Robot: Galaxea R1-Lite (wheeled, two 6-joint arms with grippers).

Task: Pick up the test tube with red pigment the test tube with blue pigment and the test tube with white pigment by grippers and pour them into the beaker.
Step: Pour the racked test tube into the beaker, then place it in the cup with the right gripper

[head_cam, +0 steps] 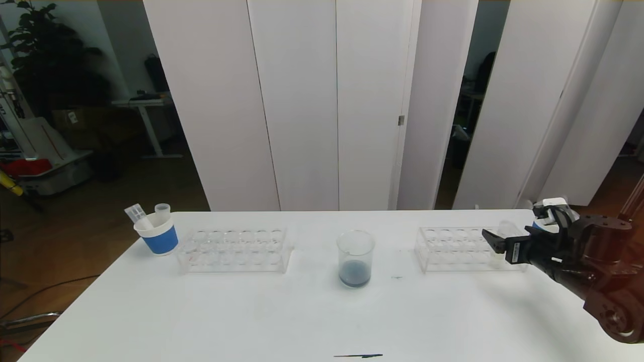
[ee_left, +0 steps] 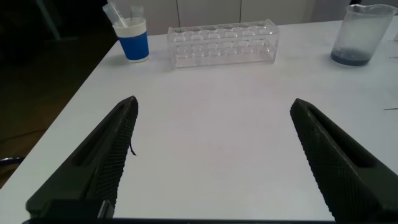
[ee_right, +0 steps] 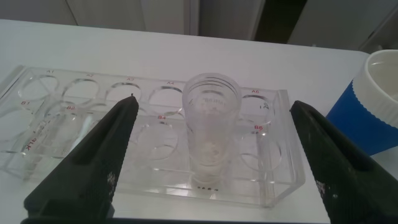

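We hold our right gripper (ee_right: 208, 146) spread wide around 1 clear whitish-bottomed test tube (ee_right: 210, 127), seemingly untouched, standing in the clear plastic rack (head_cam: 465, 249) right of the blue-tinted glass beaker (head_cam: 355, 258); left gripper (ee_left: 214, 155) hangs released.

A plain white counter (head_cam: 282, 317) carries the clear glass cylindrical beaker (head_cam: 355, 251) holding dark grey-blue liquid, 2 clear plastic racks (head_cam: 234, 250) lettered red, and a blue-banded white paper cup (head_cam: 157, 235).
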